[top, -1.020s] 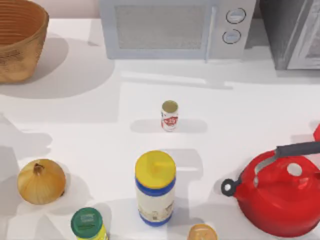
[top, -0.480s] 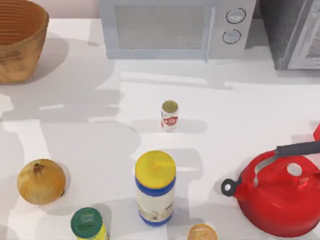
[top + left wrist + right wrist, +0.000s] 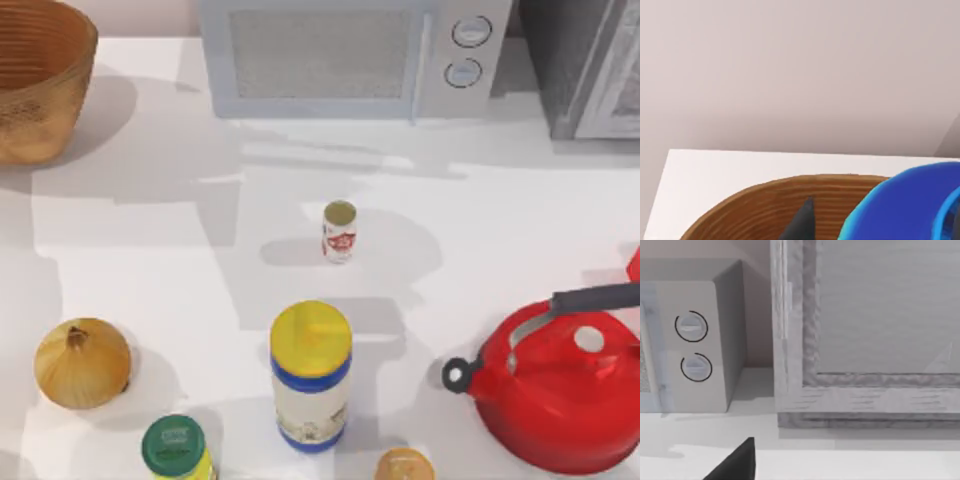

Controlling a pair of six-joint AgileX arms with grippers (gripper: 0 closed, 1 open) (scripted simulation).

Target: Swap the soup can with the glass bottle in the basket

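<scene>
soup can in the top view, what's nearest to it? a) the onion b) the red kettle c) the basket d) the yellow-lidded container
d: the soup can stands upright mid-table, and the yellow-lidded container is right below it in the picture, closer than the onion, basket or kettle.

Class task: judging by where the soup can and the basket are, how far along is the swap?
Nothing looks done: the soup can stands upright mid-table, far from the basket at the table's far left corner. In hand: the left wrist view looks over the basket's rim, with something blue beside it. Left: lifting out the bottle and putting the can in.
</scene>
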